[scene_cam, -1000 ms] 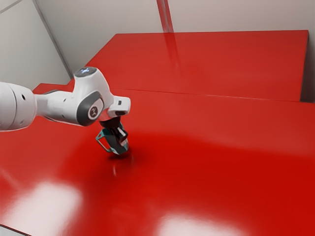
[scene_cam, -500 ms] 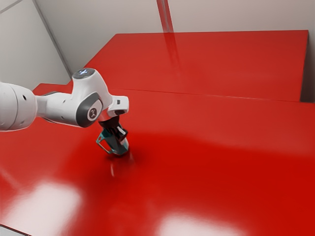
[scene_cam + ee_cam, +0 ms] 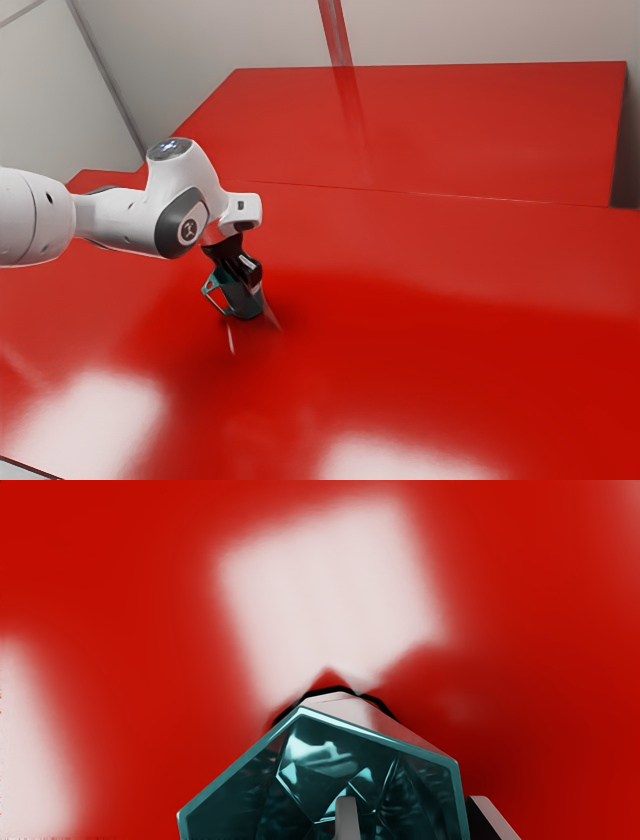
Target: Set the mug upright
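In the exterior view my gripper (image 3: 250, 281) is down at the dark teal mug (image 3: 238, 300), which stands nearly upright with a slight lean, base on the red table (image 3: 400, 330). Its handle faces the exterior view's left. The wrist view looks into the faceted mouth of the mug (image 3: 320, 765). There my gripper (image 3: 419, 820) straddles the mug's wall, one finger inside the mouth and the other against the outside. Between the inner finger and the wall a gap shows, so the gripper is open. The mug's lower part is partly hidden by its rim in the wrist view.
Behind this table, a second red surface (image 3: 420, 125) reaches back to a pale wall (image 3: 480, 30). Bright reflections lie on the glossy tabletop. The arm spans in from the exterior view's left, above the table.
The mug has swung from a stronger tilt to nearly upright, its handle shifting slightly toward the exterior view's right. My hand first moved slightly toward the exterior view's left, and the fingers have since shifted a little.
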`<action>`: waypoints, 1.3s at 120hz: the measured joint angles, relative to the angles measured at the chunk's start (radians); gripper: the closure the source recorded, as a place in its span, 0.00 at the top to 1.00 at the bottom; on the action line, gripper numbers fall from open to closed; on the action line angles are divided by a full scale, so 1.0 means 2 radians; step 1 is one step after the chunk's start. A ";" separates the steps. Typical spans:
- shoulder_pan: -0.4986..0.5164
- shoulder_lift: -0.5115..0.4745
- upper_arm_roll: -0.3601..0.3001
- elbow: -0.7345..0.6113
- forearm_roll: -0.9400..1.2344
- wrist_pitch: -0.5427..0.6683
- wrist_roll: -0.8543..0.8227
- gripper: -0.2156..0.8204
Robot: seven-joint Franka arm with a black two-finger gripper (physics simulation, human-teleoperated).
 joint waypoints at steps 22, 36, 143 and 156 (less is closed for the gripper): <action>-0.001 -0.001 0.000 0.001 -0.002 0.000 -0.003 0.43; -0.002 -0.002 -0.001 0.001 -0.004 0.000 -0.004 0.46; 0.011 -0.036 -0.013 0.039 -0.015 -0.028 -0.009 0.59; 0.007 -0.036 -0.015 0.073 -0.016 -0.048 -0.010 0.66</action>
